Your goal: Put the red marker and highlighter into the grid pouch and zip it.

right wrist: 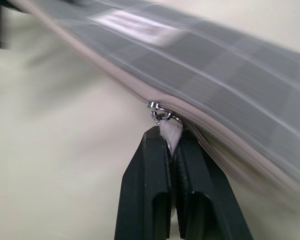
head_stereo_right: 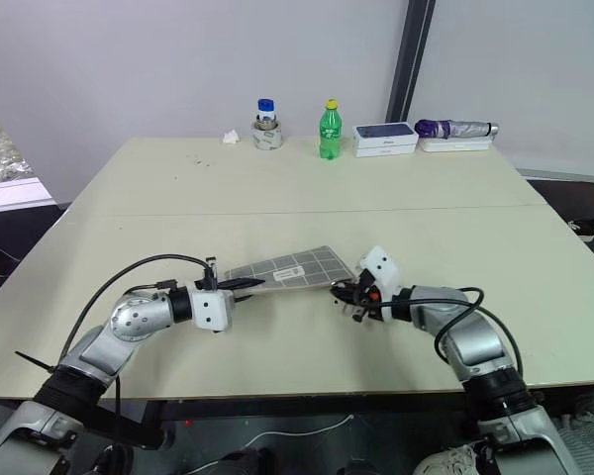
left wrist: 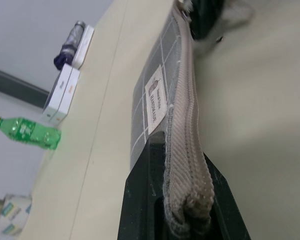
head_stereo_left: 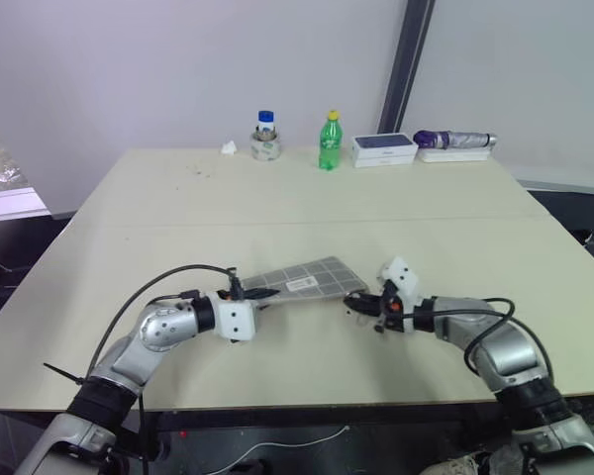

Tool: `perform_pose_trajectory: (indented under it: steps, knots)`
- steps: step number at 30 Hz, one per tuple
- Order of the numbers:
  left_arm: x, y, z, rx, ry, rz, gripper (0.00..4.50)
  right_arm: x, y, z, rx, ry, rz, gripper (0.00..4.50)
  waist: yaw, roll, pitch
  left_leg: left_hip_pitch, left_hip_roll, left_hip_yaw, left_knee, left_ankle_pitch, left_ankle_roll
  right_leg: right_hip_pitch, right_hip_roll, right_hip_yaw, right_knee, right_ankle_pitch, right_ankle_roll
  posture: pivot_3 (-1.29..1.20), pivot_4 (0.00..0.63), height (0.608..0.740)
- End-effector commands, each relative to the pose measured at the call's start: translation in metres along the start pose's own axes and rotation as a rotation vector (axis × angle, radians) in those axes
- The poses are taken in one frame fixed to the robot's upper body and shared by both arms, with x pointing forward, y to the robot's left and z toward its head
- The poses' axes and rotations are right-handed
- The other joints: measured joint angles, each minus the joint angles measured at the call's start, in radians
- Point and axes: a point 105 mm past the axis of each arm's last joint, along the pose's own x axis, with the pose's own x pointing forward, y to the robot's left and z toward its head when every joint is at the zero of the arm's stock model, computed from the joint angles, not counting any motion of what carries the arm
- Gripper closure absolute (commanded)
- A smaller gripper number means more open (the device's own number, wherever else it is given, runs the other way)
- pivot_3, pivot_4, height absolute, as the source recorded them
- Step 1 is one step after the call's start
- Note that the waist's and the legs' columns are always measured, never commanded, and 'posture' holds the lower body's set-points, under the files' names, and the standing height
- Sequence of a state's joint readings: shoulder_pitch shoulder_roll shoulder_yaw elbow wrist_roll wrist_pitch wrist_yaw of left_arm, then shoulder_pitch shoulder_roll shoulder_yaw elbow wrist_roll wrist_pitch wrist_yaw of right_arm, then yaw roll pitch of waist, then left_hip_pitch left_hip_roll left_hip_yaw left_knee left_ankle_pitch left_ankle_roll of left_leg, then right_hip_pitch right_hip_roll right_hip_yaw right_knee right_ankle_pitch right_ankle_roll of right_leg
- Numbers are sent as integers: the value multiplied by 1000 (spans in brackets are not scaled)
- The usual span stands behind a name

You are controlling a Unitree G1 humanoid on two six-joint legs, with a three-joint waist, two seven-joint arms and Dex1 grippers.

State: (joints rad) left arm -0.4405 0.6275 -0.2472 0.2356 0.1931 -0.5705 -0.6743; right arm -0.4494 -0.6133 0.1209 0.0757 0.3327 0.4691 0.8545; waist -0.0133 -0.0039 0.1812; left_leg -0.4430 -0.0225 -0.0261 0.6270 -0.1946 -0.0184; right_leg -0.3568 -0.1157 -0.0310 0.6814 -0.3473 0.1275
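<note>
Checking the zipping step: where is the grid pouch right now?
In the head views, the grid pouch is near the table's middle, stretched between the left gripper and right gripper.

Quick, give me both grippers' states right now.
Left gripper: shut on the grid pouch, clamping one end at its zipper edge.
Right gripper: shut on the zipper pull.

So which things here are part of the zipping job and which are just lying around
Part of the job:
grid pouch
zipper tab
left gripper, shut on the pouch end
right gripper, shut on the tab

Lying about:
green bottle
tape roll
white boxes
folded umbrella
</note>
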Motion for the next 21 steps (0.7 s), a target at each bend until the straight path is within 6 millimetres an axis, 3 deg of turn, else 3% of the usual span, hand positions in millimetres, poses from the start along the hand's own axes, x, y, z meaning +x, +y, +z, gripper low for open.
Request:
perform_pose_trajectory:
  steps: [1, 4, 5, 9, 14, 21]
  knots:
    - [-21, 14, -21, -37, 86, 62, 4500, -17, -26, 1, -72, 5, -102, 4444, 1, 0, 0, 0, 0, 0, 0, 0, 0, 0, 0, 0, 0, 0, 0, 0, 150, 740]
    - [-23, 11, -24, -112, 88, 53, 4500, -16, -25, 5, -75, -30, -94, 4444, 3, 0, 0, 0, 0, 0, 1, 0, 0, 0, -1, 0, 0, 0, 0, 0, 150, 740]
    - [-24, 12, -24, -128, 87, 69, 4173, -16, -26, 6, -86, -33, -101, 4146, 3, 0, 0, 0, 0, 0, 1, 0, 0, 0, -1, 0, 0, 0, 0, 0, 150, 740]
    - [-27, 11, -19, -236, 49, 82, 2611, -20, -21, 2, -76, -24, -69, 2540, 1, 0, 0, 0, 1, 0, 0, 0, 0, 0, -1, 0, 0, 0, 0, 0, 150, 740]
    - [-37, 15, -18, -322, 51, 145, 39, -33, -17, 6, -101, -29, -39, 11, 3, 0, 0, 0, 2, 0, 1, 0, 0, 1, -1, 0, 0, 0, 0, 0, 150, 740]
    - [-90, 10, -35, -522, 115, 291, 39, -72, -23, 10, -129, -53, -83, 11, 1, 0, 0, 0, 3, 0, 0, 0, 0, 1, -1, 0, 0, 0, 0, 0, 150, 740]
